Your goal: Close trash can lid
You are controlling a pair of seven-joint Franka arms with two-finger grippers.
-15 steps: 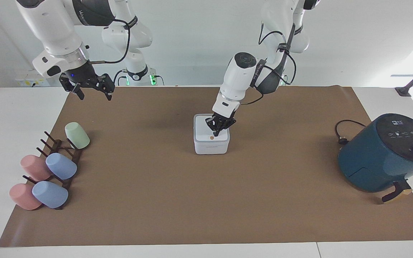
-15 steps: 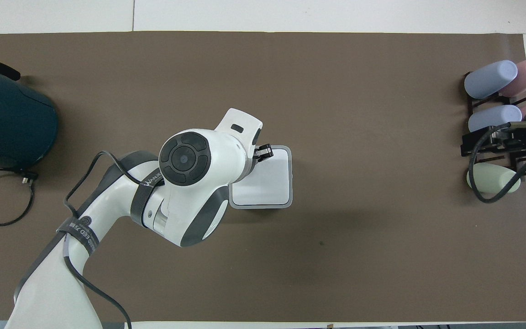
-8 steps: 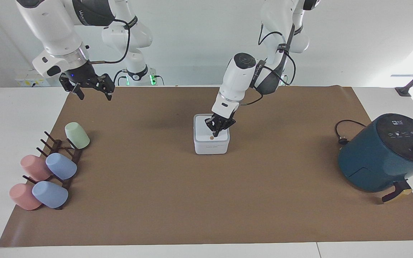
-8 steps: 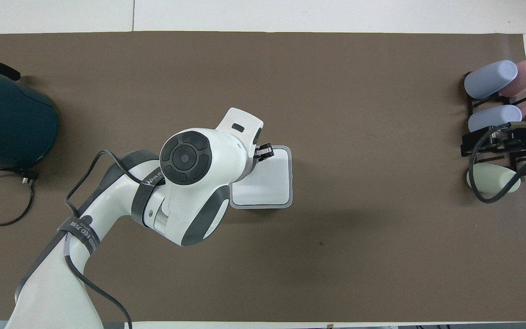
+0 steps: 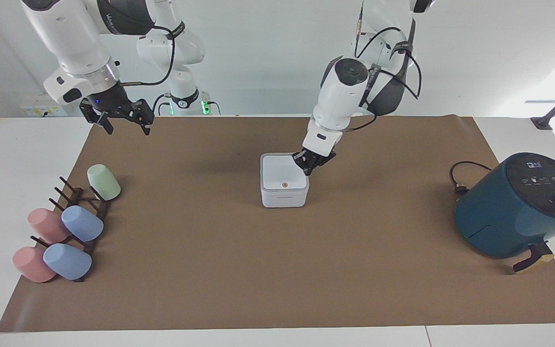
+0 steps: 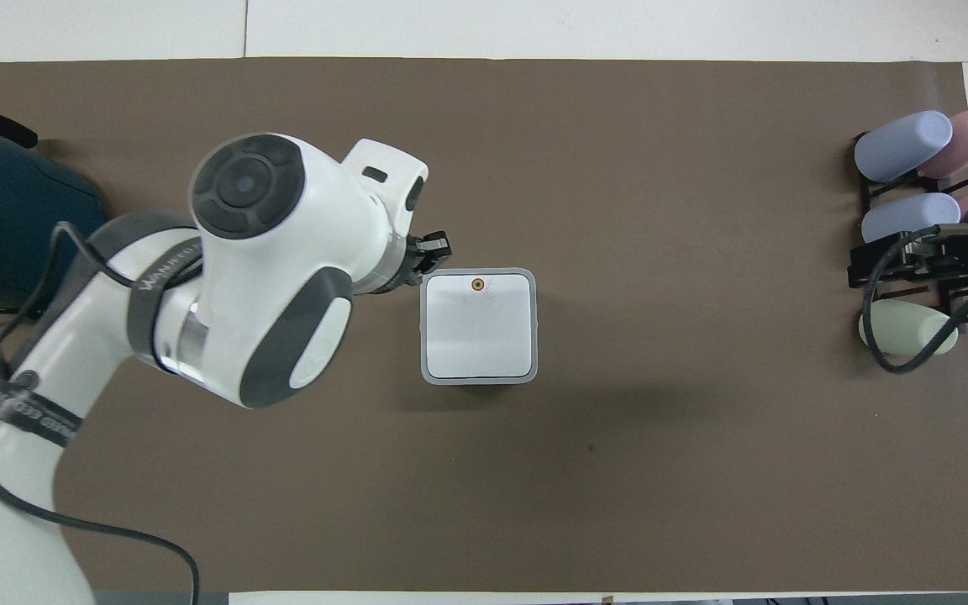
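Note:
The white trash can (image 5: pixel 284 198) stands mid-table on the brown mat. Its lid (image 5: pixel 282 176) lies flat and closed, with the orange-ringed dot on top at the edge farther from the robots. In the overhead view the lid (image 6: pixel 477 332) fills the can's grey rim (image 6: pixel 479 380). My left gripper (image 5: pixel 312 164) hangs shut and empty just above the can's edge on the left arm's side, clear of the lid; its tip shows in the overhead view (image 6: pixel 434 250). My right gripper (image 5: pixel 124 121) waits open and empty, raised over the mat at the right arm's end.
A dark teal air fryer (image 5: pixel 513 207) with a black cable (image 5: pixel 460 179) stands at the left arm's end. A dark rack (image 5: pixel 85 217) with green, blue and pink cups lies at the right arm's end. The brown mat (image 5: pixel 277 270) covers the table.
My left gripper has lifted off the lid's orange dot and moved toward the left arm's end, off the can. The lid stays flat. The right arm has not moved.

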